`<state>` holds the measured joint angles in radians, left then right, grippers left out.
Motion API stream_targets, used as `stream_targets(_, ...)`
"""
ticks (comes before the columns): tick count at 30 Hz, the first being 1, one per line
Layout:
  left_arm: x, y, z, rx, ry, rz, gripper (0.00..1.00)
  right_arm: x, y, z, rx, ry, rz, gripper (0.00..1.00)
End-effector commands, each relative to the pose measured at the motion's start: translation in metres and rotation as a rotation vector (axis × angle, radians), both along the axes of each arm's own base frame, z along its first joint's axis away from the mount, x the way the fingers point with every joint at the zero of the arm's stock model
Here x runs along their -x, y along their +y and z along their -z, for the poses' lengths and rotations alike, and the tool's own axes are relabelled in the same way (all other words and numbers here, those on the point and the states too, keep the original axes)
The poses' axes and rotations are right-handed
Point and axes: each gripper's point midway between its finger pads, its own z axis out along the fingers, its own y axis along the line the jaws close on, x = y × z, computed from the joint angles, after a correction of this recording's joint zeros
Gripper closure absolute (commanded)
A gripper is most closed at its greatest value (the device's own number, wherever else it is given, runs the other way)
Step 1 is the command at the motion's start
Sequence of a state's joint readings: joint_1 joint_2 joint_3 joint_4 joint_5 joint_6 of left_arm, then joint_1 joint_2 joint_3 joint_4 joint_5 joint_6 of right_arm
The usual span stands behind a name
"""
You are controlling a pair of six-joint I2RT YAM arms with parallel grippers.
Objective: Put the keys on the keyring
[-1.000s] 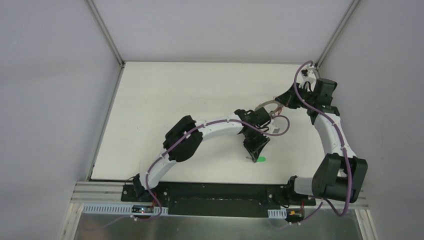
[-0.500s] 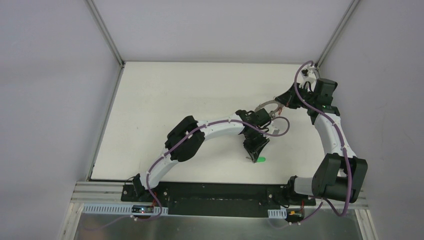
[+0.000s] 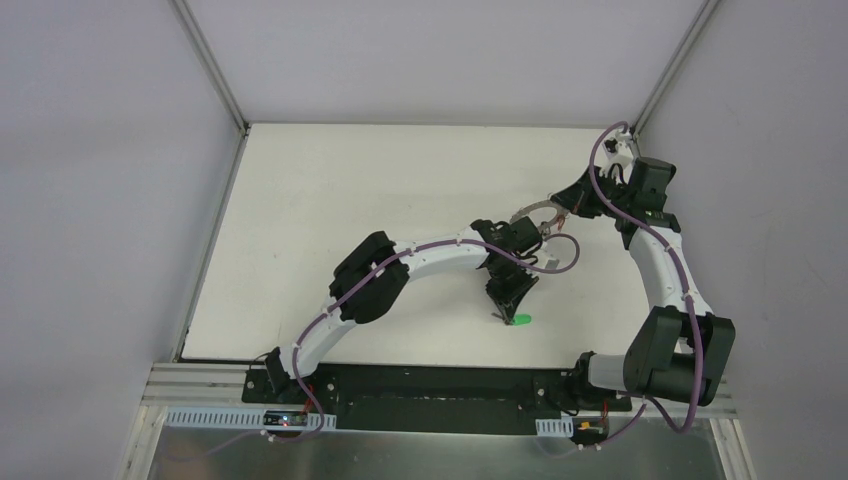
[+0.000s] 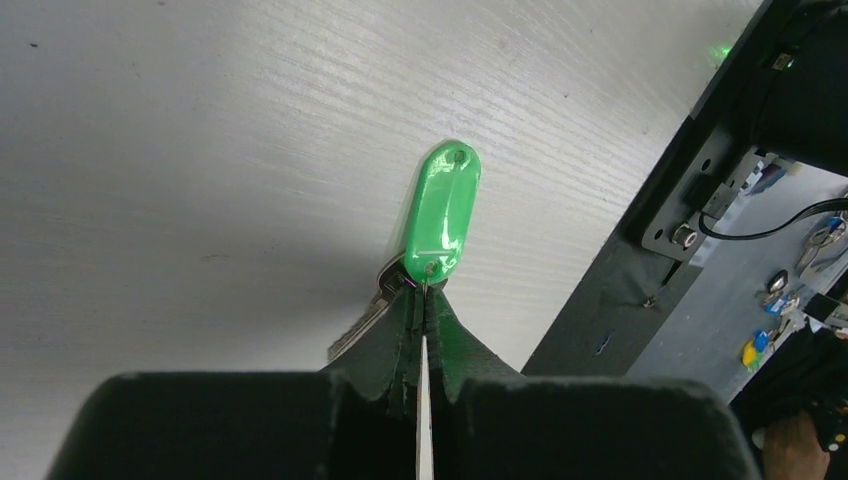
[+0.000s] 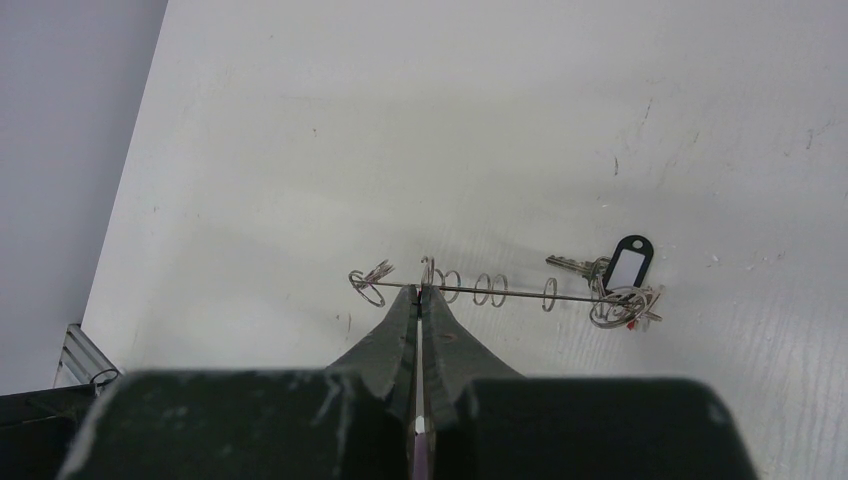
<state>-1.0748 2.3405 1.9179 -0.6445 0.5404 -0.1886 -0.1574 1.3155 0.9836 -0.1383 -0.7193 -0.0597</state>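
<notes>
The table (image 3: 330,210) is shut in by walls on the left, far and right, and a black rail (image 3: 430,385) runs along its near edge. The far left and the far middle lie open, while both arms crowd the right half. The green key (image 4: 362,322) lies on the table close to the near edge, just beside the rail, with little room on that side. Its tag (image 4: 442,212) has its long axis running straight away from the left gripper (image 4: 425,295), free end toward the near right, and the silver blade slants back to the left under the fingers. This gripper's jaws are pressed together, tips at the tag's end where the key joins. They seem to nip the key there. The right gripper (image 5: 420,292) is further back, toward the far right corner with the wall near behind its arm, jaws pinching the keyring (image 5: 490,290). In the wrist view the ring shows edge-on as a thin line running left to right, small loops strung along it. A black-tagged key (image 5: 627,266) sits at its right end.
</notes>
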Motion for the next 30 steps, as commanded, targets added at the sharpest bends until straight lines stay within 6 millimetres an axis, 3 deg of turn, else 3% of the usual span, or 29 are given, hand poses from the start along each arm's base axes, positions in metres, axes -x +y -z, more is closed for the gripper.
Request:
stream_targets(1,0.000,0.005,-0.043,0.060,-0.066,0.037,1.00,-0.001,0.001,-0.023,-0.012,-0.086,-0.015,1.00)
stream_targets(8,-0.010,0.022,-0.091,0.172,-0.164,0.108,1.00,0.000,0.003,-0.025,-0.017,-0.099,-0.031,1.00)
stream_targets(18,-0.058,0.080,-0.146,0.253,-0.436,0.166,1.00,0.010,0.018,-0.033,-0.070,-0.122,-0.131,1.00)
stream_targets(24,-0.084,0.124,-0.188,0.287,-0.572,0.141,1.00,0.026,0.044,-0.040,-0.099,-0.150,-0.268,1.00)
stream_targets(30,-0.093,0.162,-0.223,0.292,-0.728,0.181,1.00,0.052,0.085,-0.048,-0.100,-0.190,-0.473,1.00)
